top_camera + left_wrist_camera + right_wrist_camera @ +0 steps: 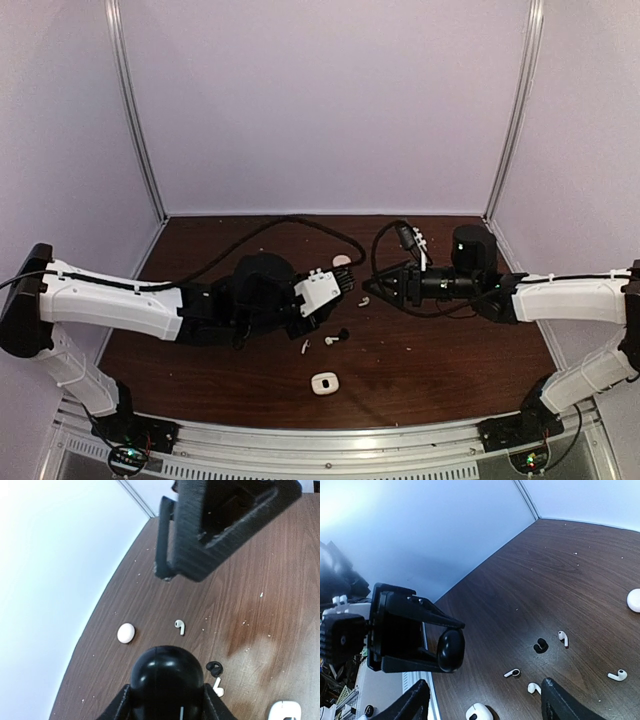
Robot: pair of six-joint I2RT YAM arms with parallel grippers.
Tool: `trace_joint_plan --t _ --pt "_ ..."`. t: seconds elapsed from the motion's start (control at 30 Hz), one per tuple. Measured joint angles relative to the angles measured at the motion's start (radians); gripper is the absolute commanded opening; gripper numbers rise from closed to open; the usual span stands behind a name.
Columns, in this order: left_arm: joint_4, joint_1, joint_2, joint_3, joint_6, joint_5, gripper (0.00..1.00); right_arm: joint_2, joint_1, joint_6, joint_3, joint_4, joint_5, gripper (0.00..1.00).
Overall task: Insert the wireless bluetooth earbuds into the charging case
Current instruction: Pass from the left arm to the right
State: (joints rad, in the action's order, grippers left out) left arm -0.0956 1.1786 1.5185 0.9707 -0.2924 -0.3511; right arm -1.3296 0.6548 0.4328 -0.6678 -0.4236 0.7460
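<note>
My left gripper (346, 283): clamped on a glossy black rounded plastic charging case (167, 680). Centre: four small white stemmed plastic earbuds (563, 637), loose on the dark brown wooden tabletop (570, 570) (one tiny black earbud (540, 645) among them). My right gripper (378, 288): jaws spread, empty.

Dark wood table (450, 360), pale crumbs scattered. On it: white case (323, 383) near front edge; white oval case (342, 260) farther back; black earbud (342, 334), four white earbuds (562, 637) loose between.
</note>
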Motion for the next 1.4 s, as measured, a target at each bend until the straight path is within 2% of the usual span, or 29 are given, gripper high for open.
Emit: trace_joint_plan --t 0.2,0.43,0.77,1.1,1.23,1.4 --pt "-0.013 0.064 0.072 0.025 -0.079 -0.073 0.16 -0.013 0.035 0.035 0.000 -0.027 0.017 0.63" --pt "-0.018 0.080 0.105 0.064 -0.115 -0.124 0.16 -0.035 0.054 0.071 0.006 -0.067 0.028 0.54" --pt "-0.025 0.101 0.119 0.073 -0.137 -0.151 0.16 -0.074 0.082 0.118 0.039 -0.136 0.039 0.45" --pt "-0.027 0.109 0.119 0.073 -0.143 -0.166 0.16 -0.111 0.101 0.121 0.039 -0.162 0.039 0.31" --pt "-0.026 0.110 0.119 0.079 -0.143 -0.174 0.17 -0.117 0.108 0.118 0.039 -0.170 0.041 0.22" --pt "-0.022 0.110 0.119 0.082 -0.143 -0.183 0.25 -0.117 0.109 0.105 0.036 -0.171 0.040 0.11"
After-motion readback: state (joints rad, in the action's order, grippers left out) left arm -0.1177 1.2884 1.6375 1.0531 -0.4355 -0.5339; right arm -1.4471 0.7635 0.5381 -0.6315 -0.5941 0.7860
